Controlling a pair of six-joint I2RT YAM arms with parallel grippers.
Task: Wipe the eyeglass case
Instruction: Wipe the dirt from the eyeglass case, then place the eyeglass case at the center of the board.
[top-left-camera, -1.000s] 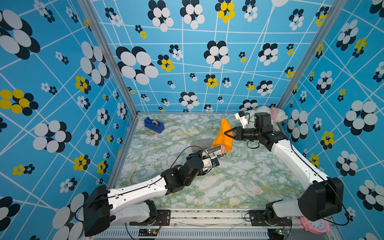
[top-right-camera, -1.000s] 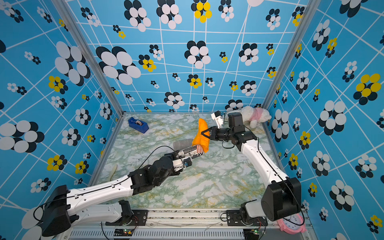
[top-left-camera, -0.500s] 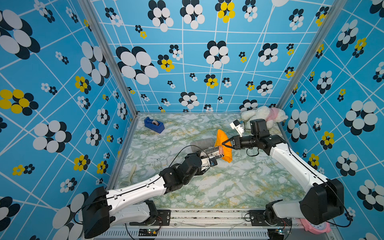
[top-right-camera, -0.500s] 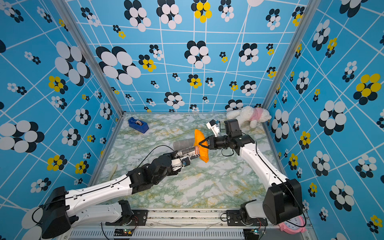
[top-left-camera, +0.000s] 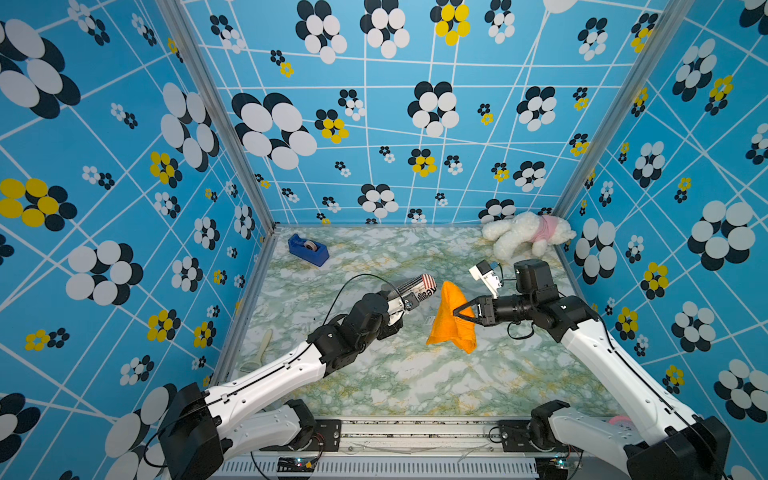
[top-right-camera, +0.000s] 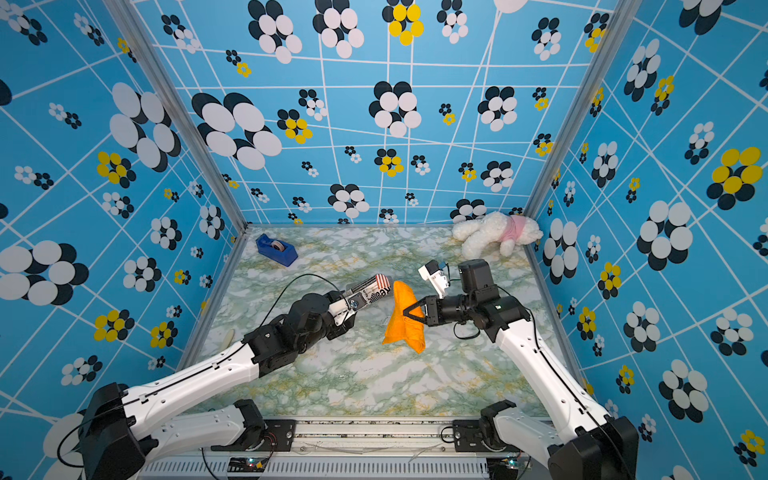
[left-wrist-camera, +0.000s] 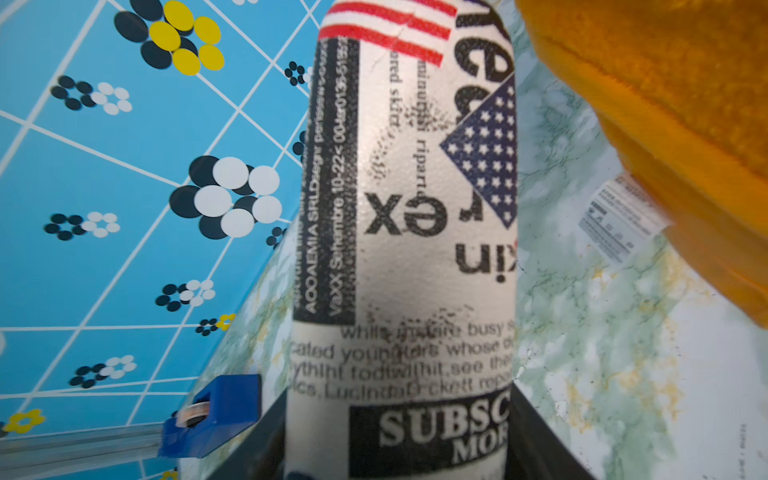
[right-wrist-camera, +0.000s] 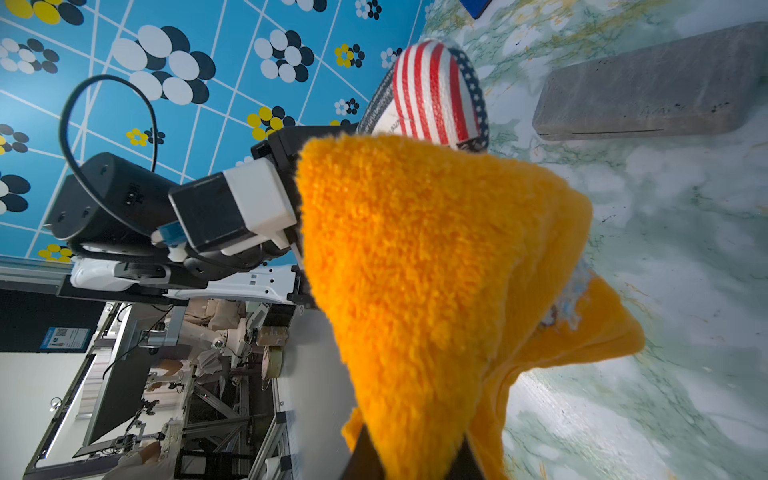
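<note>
The eyeglass case (top-left-camera: 417, 286) (top-right-camera: 371, 291) is a long tube printed like a newspaper, with a stars-and-stripes end. My left gripper (top-left-camera: 406, 300) (top-right-camera: 356, 302) is shut on its near end and holds it slanted above the table. In the left wrist view the eyeglass case (left-wrist-camera: 407, 208) runs out from between the left gripper's (left-wrist-camera: 397, 432) black fingers. My right gripper (top-left-camera: 457, 311) (top-right-camera: 409, 312) (right-wrist-camera: 409, 453) is shut on an orange fluffy cloth (top-left-camera: 451, 324) (top-right-camera: 403, 324) (right-wrist-camera: 415, 270). The cloth hangs just right of the case's flag end (right-wrist-camera: 436, 95), with a narrow strip of table showing between them.
A blue tape dispenser (top-left-camera: 308, 249) (top-right-camera: 276, 249) sits at the back left. A white plush toy (top-left-camera: 523, 235) lies in the back right corner. A grey flat case (right-wrist-camera: 648, 79) lies on the marble table beyond the held one. A cream stick (top-left-camera: 262, 345) lies by the left wall.
The right gripper has carried the cloth down off the case's end and towards the front. The left gripper has shifted the case slightly towards the back. The plush toy has come more fully into view.
</note>
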